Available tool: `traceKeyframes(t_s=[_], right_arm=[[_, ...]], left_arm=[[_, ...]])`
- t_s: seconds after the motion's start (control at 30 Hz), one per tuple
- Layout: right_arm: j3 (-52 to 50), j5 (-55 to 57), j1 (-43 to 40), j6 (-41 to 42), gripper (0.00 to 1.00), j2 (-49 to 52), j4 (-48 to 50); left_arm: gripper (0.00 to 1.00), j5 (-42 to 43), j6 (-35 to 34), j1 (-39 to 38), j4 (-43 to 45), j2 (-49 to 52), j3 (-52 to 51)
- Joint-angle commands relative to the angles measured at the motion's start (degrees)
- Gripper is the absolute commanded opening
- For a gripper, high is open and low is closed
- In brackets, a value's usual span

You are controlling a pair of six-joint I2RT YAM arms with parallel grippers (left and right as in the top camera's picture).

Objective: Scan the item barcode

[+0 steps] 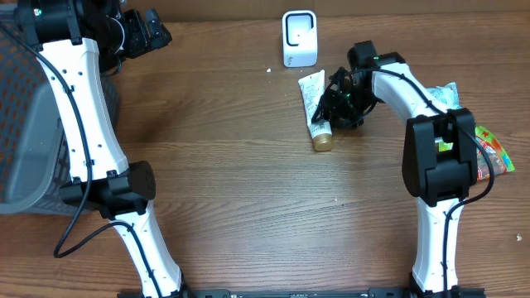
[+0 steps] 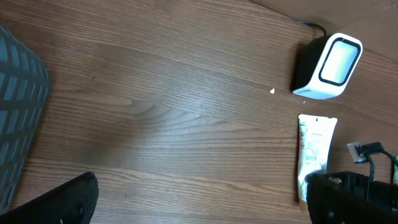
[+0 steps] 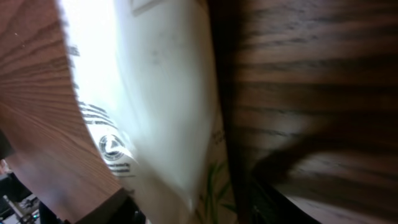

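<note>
The item is a white tube [image 1: 311, 98] with a gold cap. It lies flat on the wooden table, just below the white barcode scanner [image 1: 299, 37]. My right gripper [image 1: 336, 106] is low at the tube's right side. In the blurred right wrist view the tube [image 3: 168, 93] fills the space between the parted dark fingers [image 3: 118, 210], so that gripper [image 3: 193, 214] looks open around it. My left gripper [image 1: 149, 29] hovers at the far left, open and empty. The left wrist view shows the tube [image 2: 314, 149] and scanner [image 2: 329, 65] off to the right of that gripper [image 2: 205, 211].
A grey mesh basket [image 1: 25, 108] stands at the table's left edge, and its corner shows in the left wrist view [image 2: 18, 99]. Two snack packets [image 1: 490, 151] [image 1: 443, 93] lie behind the right arm. A white crumb [image 1: 269, 69] sits near the scanner.
</note>
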Motion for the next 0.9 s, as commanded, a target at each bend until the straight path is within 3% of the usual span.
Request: traceKeyframes(t_s=[0.0,0.27,0.43,0.53,0.7,0.87], right_arm=[[2.8,1.0,-0.6,-2.8,0.53,1.1,-1.7],[15.8,1.2,-0.2,-9.2,0.54,-0.7,-13.8],[17.6,2.2,0.7,-10.0,0.56,-4.1,-19.5],[17.6,5.9,1.2,-9.9,0.59,-5.7,-20.3],[16.9,13.7,1.6,-9.5,0.73,-5.7,-16.6],[13.7,6.6,2.3,-9.6,0.66,-5.5,-15.4]], left_arm=[[1.0,0.0,0.7,-0.4,0.1,-0.6,0.7],[1.0,-0.1,0.7,-0.4,0.1,-0.6,0.7],[1.0,0.0,0.7,-0.4,0.1,-0.6,0.7],[1.0,0.0,0.7,-0.4,0.1,-0.6,0.7],[1.0,0.0,0.7,-0.4,0.1,-0.6,0.7],[1.0,-0.1,0.7,-0.4,0.1,-0.6,0.7]])
